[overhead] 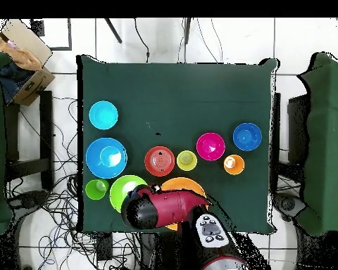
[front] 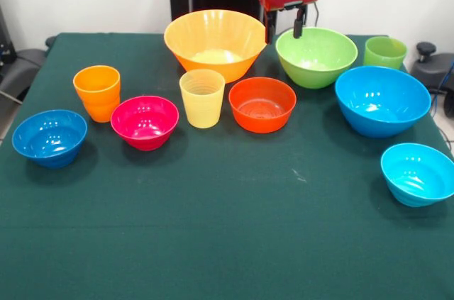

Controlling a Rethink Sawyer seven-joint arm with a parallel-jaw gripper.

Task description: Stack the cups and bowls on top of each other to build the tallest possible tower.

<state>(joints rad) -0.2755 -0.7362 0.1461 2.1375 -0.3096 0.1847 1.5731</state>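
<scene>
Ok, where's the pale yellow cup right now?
Front view: the pale yellow cup stands mid-table between the magenta bowl and orange-red bowl.

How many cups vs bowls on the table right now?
Cups: 3: orange, pale yellow, light green
Bowls: 7: yellow-orange, light green, orange-red, magenta, big blue, dark blue, cyan
Total: 10, nothing stacked.
</scene>
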